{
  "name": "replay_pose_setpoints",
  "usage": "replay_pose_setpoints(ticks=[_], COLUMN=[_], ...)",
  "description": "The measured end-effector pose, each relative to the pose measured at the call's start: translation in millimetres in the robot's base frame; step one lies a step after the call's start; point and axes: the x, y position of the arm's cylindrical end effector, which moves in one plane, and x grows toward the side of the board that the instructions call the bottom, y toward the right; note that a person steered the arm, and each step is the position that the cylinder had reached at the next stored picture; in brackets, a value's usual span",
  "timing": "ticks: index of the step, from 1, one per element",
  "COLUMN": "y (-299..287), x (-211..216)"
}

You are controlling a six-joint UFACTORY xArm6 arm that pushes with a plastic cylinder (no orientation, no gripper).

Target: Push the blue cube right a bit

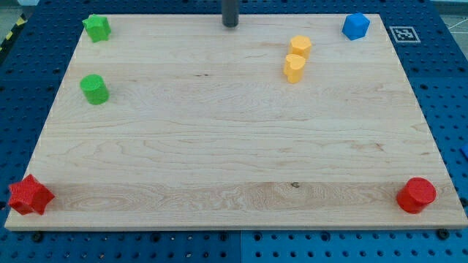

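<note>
The blue cube point(356, 26) sits near the top right corner of the wooden board point(234, 146). My tip point(231, 24) is at the view's top centre, well to the left of the blue cube and apart from it. Two yellow blocks stand between them: a yellow hexagonal block point(300, 46) and a yellow heart-like block point(294, 68) touching just below it.
A green star-like block point(96, 28) is at the top left corner, a green cylinder point(94, 89) below it. A red star point(30, 196) sits at the bottom left corner, a red cylinder point(417, 195) at the bottom right. A blue pegboard point(446, 88) surrounds the board.
</note>
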Motion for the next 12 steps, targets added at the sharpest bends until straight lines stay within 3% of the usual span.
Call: replay_pose_setpoints(ticks=[2, 3, 4, 6, 9, 11, 12], y=[122, 132, 195, 246, 243, 171, 162], x=[-1, -3, -7, -19, -16, 88, 107])
